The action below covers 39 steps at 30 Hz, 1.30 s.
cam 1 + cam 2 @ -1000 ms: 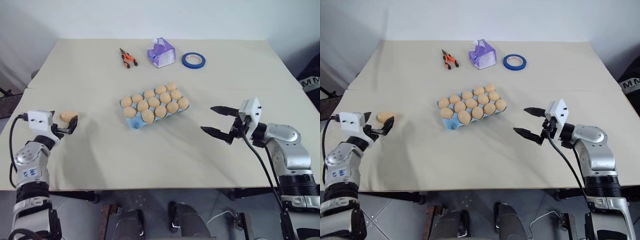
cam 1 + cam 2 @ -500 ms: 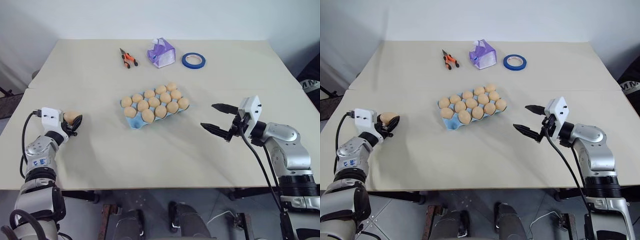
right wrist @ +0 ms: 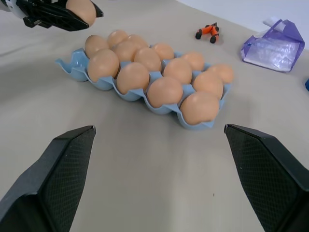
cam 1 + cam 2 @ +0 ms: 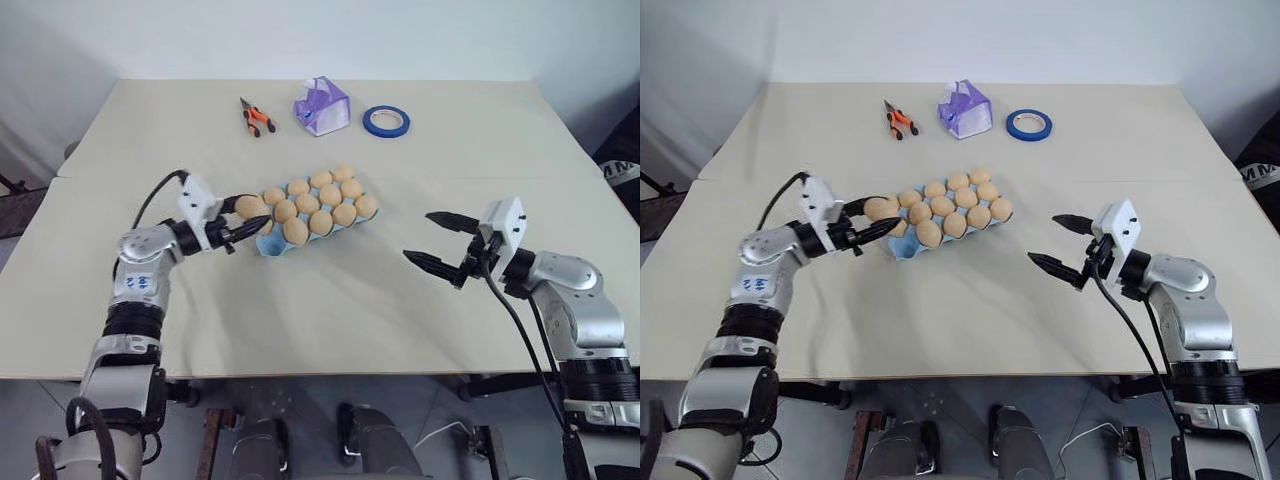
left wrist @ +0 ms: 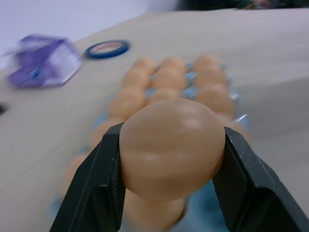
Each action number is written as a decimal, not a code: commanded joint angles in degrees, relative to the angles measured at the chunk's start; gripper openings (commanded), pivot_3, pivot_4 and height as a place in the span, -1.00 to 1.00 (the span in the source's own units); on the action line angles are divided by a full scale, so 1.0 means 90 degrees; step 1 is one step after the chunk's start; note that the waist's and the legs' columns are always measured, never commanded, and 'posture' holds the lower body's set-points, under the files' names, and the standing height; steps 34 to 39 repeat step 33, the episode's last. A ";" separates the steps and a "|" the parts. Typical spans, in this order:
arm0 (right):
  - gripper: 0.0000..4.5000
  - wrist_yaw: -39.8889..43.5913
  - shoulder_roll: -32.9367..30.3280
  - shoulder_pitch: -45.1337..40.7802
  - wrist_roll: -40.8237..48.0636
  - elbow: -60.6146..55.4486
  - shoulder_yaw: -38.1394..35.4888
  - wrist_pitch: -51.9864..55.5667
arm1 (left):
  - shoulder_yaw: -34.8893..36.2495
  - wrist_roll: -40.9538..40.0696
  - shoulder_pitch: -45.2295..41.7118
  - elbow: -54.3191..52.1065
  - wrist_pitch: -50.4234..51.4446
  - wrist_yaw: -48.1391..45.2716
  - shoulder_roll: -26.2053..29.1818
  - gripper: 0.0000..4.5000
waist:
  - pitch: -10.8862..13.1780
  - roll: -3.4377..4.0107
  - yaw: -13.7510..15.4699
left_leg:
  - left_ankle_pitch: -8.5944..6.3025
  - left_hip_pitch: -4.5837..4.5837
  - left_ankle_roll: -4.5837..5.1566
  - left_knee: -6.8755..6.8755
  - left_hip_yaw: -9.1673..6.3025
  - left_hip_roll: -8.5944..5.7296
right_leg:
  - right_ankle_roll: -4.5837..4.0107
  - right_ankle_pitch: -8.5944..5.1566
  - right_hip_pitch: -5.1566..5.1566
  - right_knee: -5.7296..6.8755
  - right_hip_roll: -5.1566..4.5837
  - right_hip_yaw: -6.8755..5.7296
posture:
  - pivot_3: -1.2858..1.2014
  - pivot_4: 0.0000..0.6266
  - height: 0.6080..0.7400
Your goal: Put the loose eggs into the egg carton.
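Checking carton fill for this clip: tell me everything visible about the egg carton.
The egg carton is a light blue, lidless moulded tray with three rows of cups, lying flat at the middle of the table, set at an angle. Tan-orange eggs sit in its cups; the corner cup nearest the left gripper looks empty. That gripper holds an egg just beside that corner.

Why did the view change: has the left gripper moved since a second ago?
Yes. The left gripper, shut on an egg, has swung rightward from the table's left side to the egg carton.
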 commanded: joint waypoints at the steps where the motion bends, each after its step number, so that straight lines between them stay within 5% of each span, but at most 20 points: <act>1: 1.00 -0.0121 -0.0031 0.0150 0.0163 -0.0437 -0.0289 -0.0112 | -0.0113 0.0060 -0.0187 0.0123 -0.0050 -0.0255 -0.0034 -0.06 | 0.0000 0.0000 -0.0007 | 0.0000 0.0003 0.0000 0.0000 0.0003 0.0000 | 0.0000 0.0000 0.0000 0.0002 0.0001 0.0003 | 0.03 -0.52 1.00; 3: 1.00 -0.0176 -0.0040 0.0270 0.0162 -0.0537 -0.0327 -0.0108 | -0.0193 0.0097 -0.0221 0.0202 0.0014 -0.0341 -0.0055 -0.06 | 0.0000 0.0000 0.0004 | 0.0002 0.0003 -0.0002 0.0002 0.0002 0.0002 | 0.0000 0.0000 0.0000 0.0002 0.0002 0.0003 | 0.03 -0.52 1.00; 11: 1.00 -0.0397 -0.0073 0.0577 0.0190 -0.0771 -0.0472 -0.0036 | -0.0235 0.0236 -0.0127 0.0139 0.0240 -0.0414 0.0187 0.99 | 0.0001 -0.0001 0.0016 | 0.0000 -0.0004 0.0006 0.0015 -0.0003 0.0001 | 0.0003 0.0002 0.0001 0.0002 -0.0002 0.0002 | 0.03 -0.52 1.00; 23: 1.00 -0.0114 -0.0191 0.0265 0.0147 -0.0434 -0.0390 -0.0121 | 0.0677 -0.1043 0.0593 -0.1722 0.1933 -0.0712 0.0714 0.99 | 0.0001 0.0000 -0.0014 | -0.0010 -0.0009 0.0012 0.0049 -0.0004 0.0012 | 0.0004 0.0002 0.0002 0.0017 0.0002 0.0008 | 0.03 -0.52 1.00; 30: 1.00 0.0127 -0.0239 0.0040 0.0069 -0.0147 -0.0248 -0.0178 | 0.0983 -0.1179 0.1652 -0.2381 0.2125 -0.0987 0.1486 0.99 | 0.0002 0.0001 0.0005 | -0.0012 -0.0005 0.0007 0.0057 -0.0004 0.0018 | -0.0002 0.0000 0.0003 0.0023 0.0004 0.0007 | 0.03 -0.52 1.00; 39: 1.00 0.0165 -0.0148 -0.0060 0.0026 -0.0055 -0.0141 -0.0221 | 0.1071 -0.1204 0.1901 -0.2490 0.1987 -0.0979 0.1559 0.99 | 0.0002 0.0001 0.0027 | -0.0025 -0.0006 -0.0012 0.0060 -0.0007 0.0015 | -0.0003 0.0001 0.0005 0.0023 -0.0004 0.0006 | 0.03 -0.52 1.00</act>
